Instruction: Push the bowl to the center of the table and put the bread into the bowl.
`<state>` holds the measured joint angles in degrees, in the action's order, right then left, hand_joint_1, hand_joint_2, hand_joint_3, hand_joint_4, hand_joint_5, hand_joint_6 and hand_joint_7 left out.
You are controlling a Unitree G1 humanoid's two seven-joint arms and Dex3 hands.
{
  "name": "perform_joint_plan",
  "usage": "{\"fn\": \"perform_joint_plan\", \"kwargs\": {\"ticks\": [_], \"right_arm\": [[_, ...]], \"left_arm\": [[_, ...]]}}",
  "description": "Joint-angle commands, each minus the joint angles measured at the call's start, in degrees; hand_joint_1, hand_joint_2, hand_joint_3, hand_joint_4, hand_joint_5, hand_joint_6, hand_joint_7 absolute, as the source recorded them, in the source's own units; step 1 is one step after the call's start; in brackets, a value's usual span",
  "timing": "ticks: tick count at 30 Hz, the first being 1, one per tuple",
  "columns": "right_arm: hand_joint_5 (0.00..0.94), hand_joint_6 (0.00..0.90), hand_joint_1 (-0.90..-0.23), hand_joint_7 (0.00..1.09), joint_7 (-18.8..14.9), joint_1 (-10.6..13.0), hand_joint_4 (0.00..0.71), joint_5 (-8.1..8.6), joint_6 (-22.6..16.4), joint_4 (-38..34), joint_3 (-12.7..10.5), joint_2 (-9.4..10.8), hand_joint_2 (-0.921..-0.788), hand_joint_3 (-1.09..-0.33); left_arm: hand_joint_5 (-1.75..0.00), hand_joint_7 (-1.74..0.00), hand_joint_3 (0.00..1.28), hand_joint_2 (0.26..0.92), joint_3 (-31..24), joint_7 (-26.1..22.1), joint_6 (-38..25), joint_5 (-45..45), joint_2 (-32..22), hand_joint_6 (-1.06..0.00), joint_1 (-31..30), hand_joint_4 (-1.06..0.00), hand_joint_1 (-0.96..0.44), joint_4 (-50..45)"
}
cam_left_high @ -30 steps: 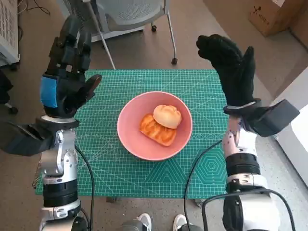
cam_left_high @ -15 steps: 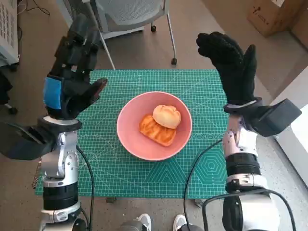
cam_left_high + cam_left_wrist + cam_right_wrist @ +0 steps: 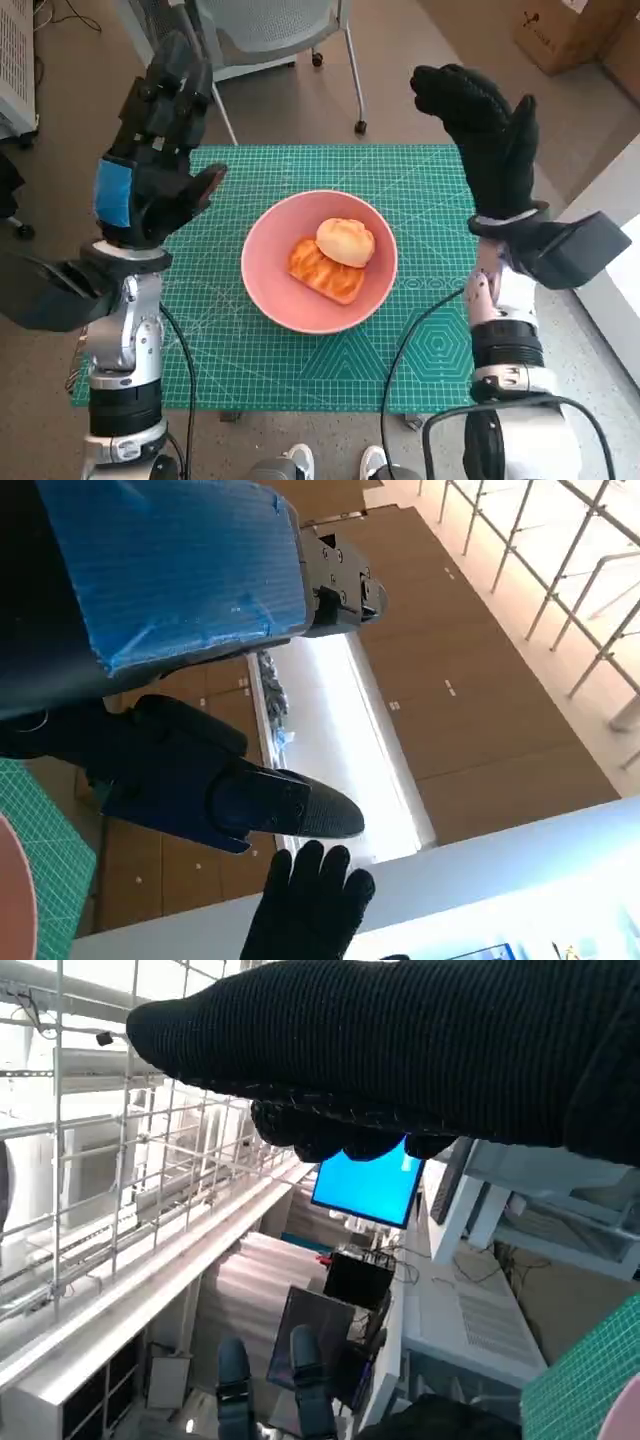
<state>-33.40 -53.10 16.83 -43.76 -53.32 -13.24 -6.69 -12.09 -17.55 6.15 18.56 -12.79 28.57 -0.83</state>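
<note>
A pink bowl (image 3: 275,285) sits near the middle of the green cutting mat (image 3: 420,220). Two pieces of bread lie inside it: a round pale bun (image 3: 345,241) on top of a flat golden pastry (image 3: 322,273). My left hand (image 3: 150,155), black with blue tape, is raised above the mat's left edge with fingers spread and nothing in it. My right hand (image 3: 485,130), in the black glove, is raised above the mat's right edge, fingers apart and empty. The left wrist view shows my left hand (image 3: 190,660) and the gloved right hand (image 3: 310,905) beyond it.
A grey chair (image 3: 270,30) stands behind the table. A cardboard box (image 3: 570,30) sits on the floor at the far right. A white unit (image 3: 20,60) is at the far left. Feet (image 3: 335,462) show below the table's front edge.
My left hand has shifted slightly forward and inward. The right hand has barely moved. Bowl and bread lie as before.
</note>
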Motion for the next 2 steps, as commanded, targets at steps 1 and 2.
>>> {"fn": "perform_joint_plan", "kwargs": {"ticks": [1, 2], "right_arm": [[0.002, 0.323, -0.680, 0.00, 0.7, 1.2, 0.188, -1.14, 0.1, -0.1, 0.4, -0.8, -0.921, -0.661], [0.002, 0.323, -0.683, 0.00, 0.8, 1.2, 0.188, -1.21, 0.1, -0.1, 0.4, -0.8, -0.921, -0.660]], "left_arm": [[-0.01, -0.10, 0.17, 0.921, 0.2, -0.3, -0.3, 0.7, 0.1, -0.20, -0.6, -0.12, -0.61, -0.9], [-0.01, -0.10, 0.17, 0.921, 0.3, -0.3, -0.5, 0.8, 0.1, -0.20, -0.6, -0.11, -0.61, -1.1]]}}
